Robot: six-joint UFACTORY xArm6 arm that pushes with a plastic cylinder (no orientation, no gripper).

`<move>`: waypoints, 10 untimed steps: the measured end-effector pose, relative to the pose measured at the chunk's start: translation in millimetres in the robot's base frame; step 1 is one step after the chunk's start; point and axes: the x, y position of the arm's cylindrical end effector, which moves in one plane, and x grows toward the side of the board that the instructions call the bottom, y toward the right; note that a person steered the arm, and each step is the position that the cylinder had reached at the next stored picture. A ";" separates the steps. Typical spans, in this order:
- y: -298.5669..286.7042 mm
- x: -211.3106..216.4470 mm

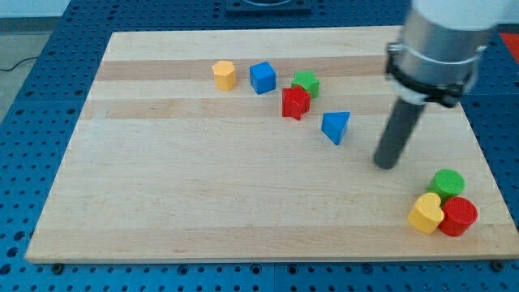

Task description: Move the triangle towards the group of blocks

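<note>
One blue triangle lies on the wooden board, right of the middle and a little toward the view's top. Just to its upper left sit four blocks in a loose row: a red block touching a green block behind it, then one blue cube and one yellow block farther to the view's left. The exact shapes of the red and green ones are hard to make out. My tip is to the view's right of the triangle, near it but apart, touching no block; there is no claw on this arm, only the bare dark rod, so nothing is held. Its grey upper housing is cut off by the view's top edge. Three more blocks huddle touching at the board's lower right corner: one green cylinder, one red cylinder and one yellow heart-like block
</note>
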 end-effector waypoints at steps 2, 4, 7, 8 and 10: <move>-90.7 -6.0; -82.0 -66.3; -36.3 -53.9; -36.2 -50.8; -30.9 -88.0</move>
